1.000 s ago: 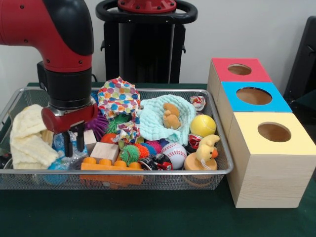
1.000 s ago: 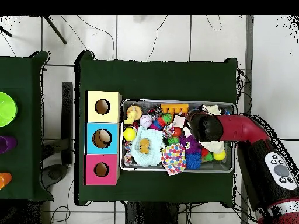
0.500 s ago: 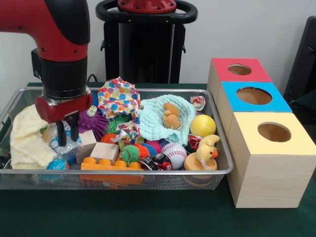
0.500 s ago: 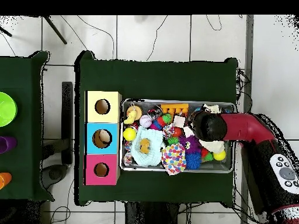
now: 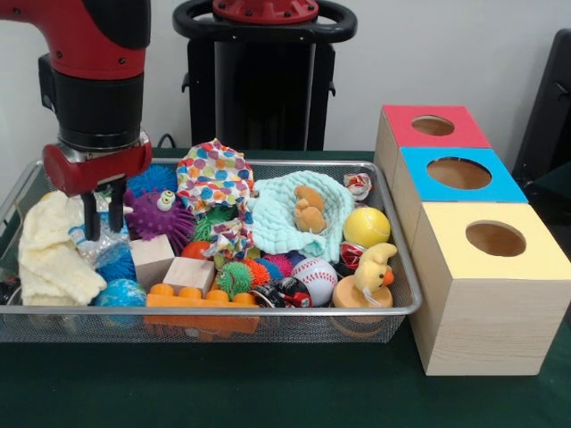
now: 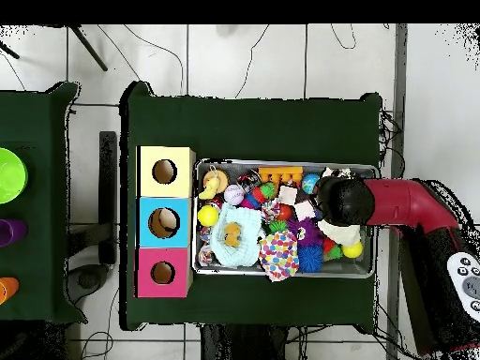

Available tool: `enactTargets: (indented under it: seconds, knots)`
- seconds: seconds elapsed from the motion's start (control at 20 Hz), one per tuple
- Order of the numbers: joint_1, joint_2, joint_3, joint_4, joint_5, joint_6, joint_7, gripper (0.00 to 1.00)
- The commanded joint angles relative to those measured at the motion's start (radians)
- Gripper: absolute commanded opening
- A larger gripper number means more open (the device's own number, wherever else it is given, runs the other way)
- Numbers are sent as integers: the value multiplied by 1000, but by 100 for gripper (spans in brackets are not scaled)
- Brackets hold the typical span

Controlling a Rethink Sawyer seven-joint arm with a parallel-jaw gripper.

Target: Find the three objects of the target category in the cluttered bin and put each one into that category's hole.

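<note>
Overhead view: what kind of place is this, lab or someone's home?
Most likely a robotics lab. A red arm's gripper hangs over a wire-mesh bin of mixed toys, three wooden boxes with colour-coded holes, the blue one in the middle, stand beside it, and loose cables trail over the tiled floor.

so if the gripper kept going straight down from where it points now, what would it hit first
Probably the blue spiky ball just below the gripper, beside the pale yellow towel in the wire mesh bin; depth is hard to judge.
</note>
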Motion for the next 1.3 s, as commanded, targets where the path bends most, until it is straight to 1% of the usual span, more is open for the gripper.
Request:
enactTargets:
  seconds: [0.05,0.2,0.45,0.65,0.7,0.8,1.3]
  knots:
    - [-8,-31,18,44,22,129,-94,0]
    - [-8,-34,17,55,21,122,-86,0]
    - [5,-23,16,46,25,123,-74,0]
    - [7,-26,15,65,25,103,-61,0]
    - [1,-38,13,85,25,94,-58,0]
    - [-1,-42,11,98,25,85,-51,0]
    - [2,-61,7,125,27,72,-26,0]
